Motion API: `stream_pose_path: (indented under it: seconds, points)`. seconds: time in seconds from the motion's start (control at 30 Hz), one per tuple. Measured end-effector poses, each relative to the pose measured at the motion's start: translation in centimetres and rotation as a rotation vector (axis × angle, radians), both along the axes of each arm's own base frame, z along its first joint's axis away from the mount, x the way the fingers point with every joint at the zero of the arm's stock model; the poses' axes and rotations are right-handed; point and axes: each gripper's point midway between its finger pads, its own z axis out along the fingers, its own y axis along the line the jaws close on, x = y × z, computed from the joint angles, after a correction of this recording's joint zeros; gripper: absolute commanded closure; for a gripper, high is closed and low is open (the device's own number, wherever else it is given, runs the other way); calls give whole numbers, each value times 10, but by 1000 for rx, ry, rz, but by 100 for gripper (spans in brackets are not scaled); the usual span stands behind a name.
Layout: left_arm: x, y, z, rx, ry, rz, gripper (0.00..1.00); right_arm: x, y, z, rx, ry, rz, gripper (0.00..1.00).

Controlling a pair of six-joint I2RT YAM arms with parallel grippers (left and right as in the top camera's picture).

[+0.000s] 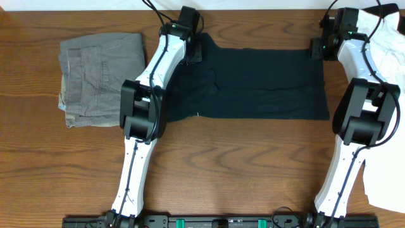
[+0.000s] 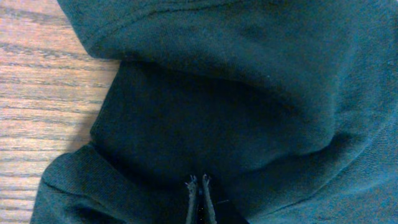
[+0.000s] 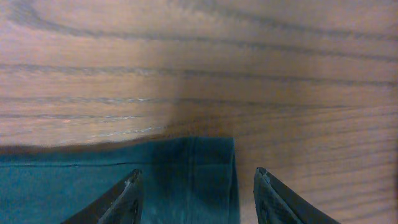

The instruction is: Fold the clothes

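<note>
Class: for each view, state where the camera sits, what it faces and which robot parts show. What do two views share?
Overhead: above the table, looking down; left arm and right arm, black T-shirt.
Left wrist: on the left arm, close over bunched T-shirt; left gripper shut.
Right wrist: low, facing the T-shirt's corner and bare table; right gripper open.
Shared: all show the T-shirt.

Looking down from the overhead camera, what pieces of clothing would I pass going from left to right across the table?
grey-green trousers → black T-shirt → white garment, at the right edge
</note>
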Motion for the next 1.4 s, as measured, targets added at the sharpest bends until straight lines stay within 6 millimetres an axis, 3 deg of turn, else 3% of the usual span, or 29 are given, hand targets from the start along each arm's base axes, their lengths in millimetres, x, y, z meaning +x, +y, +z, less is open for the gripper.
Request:
stream_pose_path:
  seconds: [0.13, 0.3, 0.33, 0.57, 0.7, 0.97, 1.13, 1.4]
  points:
    - [5, -1, 1, -6, -21, 0, 92, -1, 0, -8, 2, 12, 0, 46]
    - [10, -3, 6, -13, -49, -8, 83, -1, 0, -9, 2, 13, 0, 48]
    - [12, -4, 9, -17, -62, -8, 77, -1, 0, -9, 2, 12, 0, 48]
    - [40, -13, 52, -62, -225, -22, 60, -1, 0, -12, 2, 6, 0, 50]
    - [54, -16, 67, -75, -299, -28, 59, 1, 0, -13, 0, -11, 1, 50]
    - [75, -4, 82, -2, -415, -1, 60, 1, 1, -15, -2, -35, 2, 50]
    - [81, 8, 80, 21, -427, 14, 59, 0, 1, -15, -3, -38, 2, 50]
    - [84, 39, 48, 50, -373, 63, 59, 1, 1, -15, -2, -39, 2, 50]
